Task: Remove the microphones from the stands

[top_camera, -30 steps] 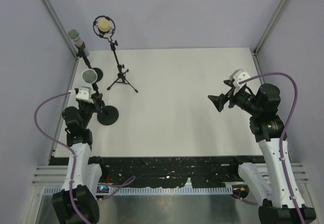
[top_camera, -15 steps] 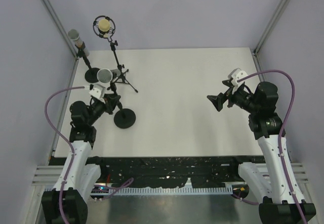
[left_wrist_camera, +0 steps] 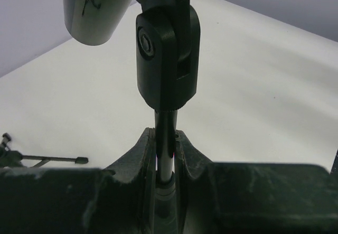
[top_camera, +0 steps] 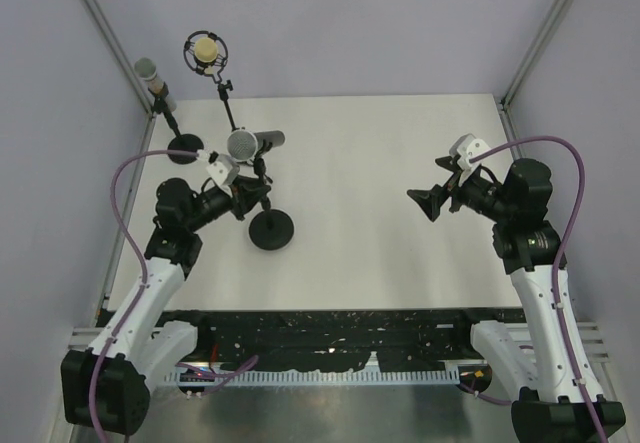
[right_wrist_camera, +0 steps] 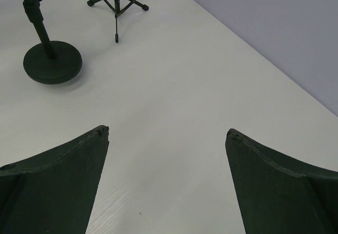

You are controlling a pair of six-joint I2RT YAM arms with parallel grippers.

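The left claw (left_wrist_camera: 165,141) clamps the round-based black stand (top_camera: 271,231) at nine o'clock; the right claw (right_wrist_camera: 167,131) gapes empty. The silver mesh-headed microphone (top_camera: 243,144) sits clipped, unremoved.

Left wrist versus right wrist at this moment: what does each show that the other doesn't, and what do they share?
Only left wrist: the left gripper shut on the stand's pole just below the clip joint, with the microphone at top left. Only right wrist: the right gripper, open over bare table, and the stand's round base. Both: the white table, that stand's pole and part of the tripod.
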